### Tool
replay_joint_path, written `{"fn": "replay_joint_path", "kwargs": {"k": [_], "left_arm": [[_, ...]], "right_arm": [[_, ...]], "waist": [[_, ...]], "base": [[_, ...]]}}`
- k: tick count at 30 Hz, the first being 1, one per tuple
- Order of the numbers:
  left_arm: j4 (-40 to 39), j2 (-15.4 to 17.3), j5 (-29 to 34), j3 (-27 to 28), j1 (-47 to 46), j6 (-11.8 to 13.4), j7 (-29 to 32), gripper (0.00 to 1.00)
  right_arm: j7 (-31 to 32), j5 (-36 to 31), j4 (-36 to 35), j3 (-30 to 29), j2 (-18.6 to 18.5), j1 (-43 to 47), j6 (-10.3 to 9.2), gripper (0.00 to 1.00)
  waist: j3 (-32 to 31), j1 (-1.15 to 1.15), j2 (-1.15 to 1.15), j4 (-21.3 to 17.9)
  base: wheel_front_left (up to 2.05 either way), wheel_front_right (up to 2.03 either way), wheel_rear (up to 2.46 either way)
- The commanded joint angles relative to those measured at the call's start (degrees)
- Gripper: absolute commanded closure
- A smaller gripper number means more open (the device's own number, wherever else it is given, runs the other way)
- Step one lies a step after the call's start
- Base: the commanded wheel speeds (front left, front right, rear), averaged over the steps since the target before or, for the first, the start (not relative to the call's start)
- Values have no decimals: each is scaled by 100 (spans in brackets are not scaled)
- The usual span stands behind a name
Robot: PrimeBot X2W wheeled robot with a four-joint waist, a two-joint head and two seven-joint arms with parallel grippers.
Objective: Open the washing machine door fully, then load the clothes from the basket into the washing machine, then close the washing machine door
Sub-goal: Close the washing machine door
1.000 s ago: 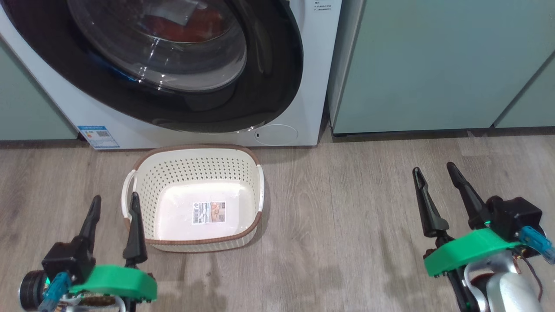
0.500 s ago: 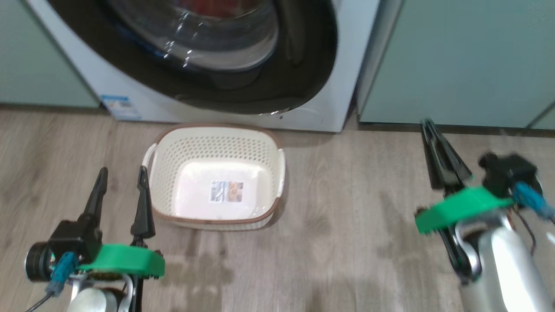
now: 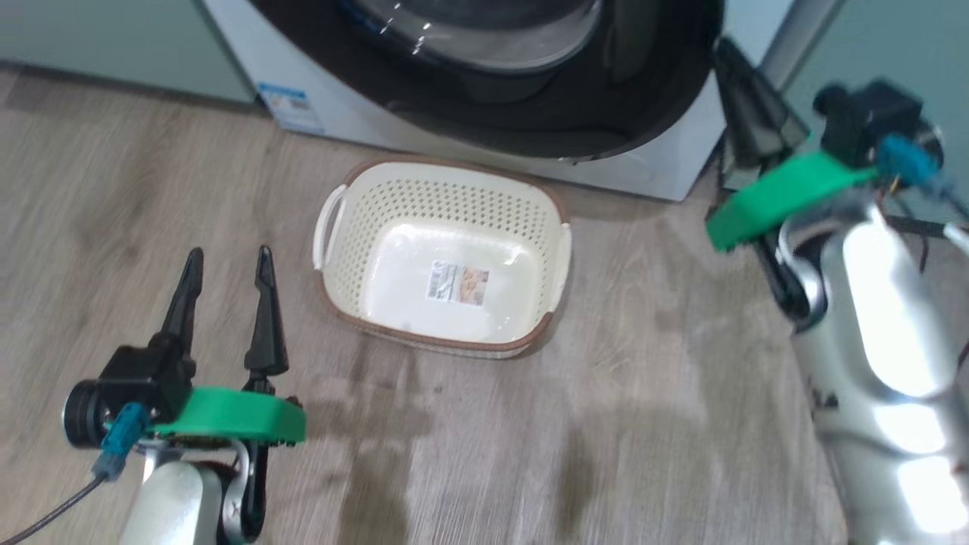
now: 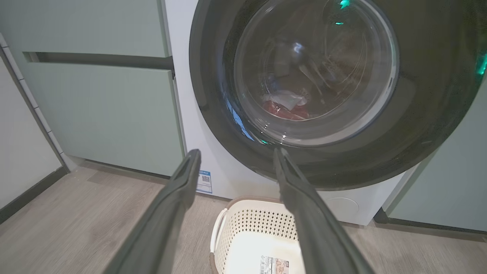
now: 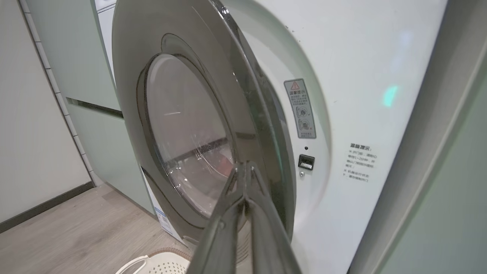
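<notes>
My right claw (image 5: 245, 166) is pinched fully shut on nothing, its two fingers pressed into one blunt point. It sits just beside the free edge of the washing machine door (image 5: 182, 121). I judge that is deliberate: a closed tip makes a firm pusher, and this door needs a shove, not a grip. The door stands ajar, swung out far enough that the latch slot (image 5: 306, 161) on the white front of the washing machine (image 5: 361, 76) is uncovered. Whether my tip touches the rim I cannot tell.

The clothes (image 4: 285, 110), red with a white patch, lie inside the drum behind the glass. The basket (image 3: 443, 204) sits empty on the wooden floor (image 3: 643, 378) just in front of the machine, so loading looks done and only the closing is left. My left claw (image 3: 229, 253) hangs wide open and empty, low and to the left of the basket, clear of the door's swing.
</notes>
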Motion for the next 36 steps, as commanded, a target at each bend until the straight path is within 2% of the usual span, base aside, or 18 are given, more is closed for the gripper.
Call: {"fn": "replay_joint_path", "kwargs": {"k": [1,11,19,36], "left_arm": [[-160,30,-13,196,-244,-38,-64,0],[-68,-107,50,246,-462,-142,-78,0],[-84,-224,132,287,-564,-267,-79,0],[-24,-425,162,301,-968,-511,-79,0]], "right_arm": [[-77,-13,-40,118,28,-313,0,100],[-405,-12,1319,252,-33,-1461,0,100],[-606,82,2074,315,-137,-2106,0,100],[-811,-44,3644,-47,-444,-3569,0,100]], "waist": [[99,0,0,107],[288,0,0,256],[418,0,0,313],[846,0,0,479]], "base": [[0,0,0],[0,0,0],[0,0,0],[0,0,0]]}}
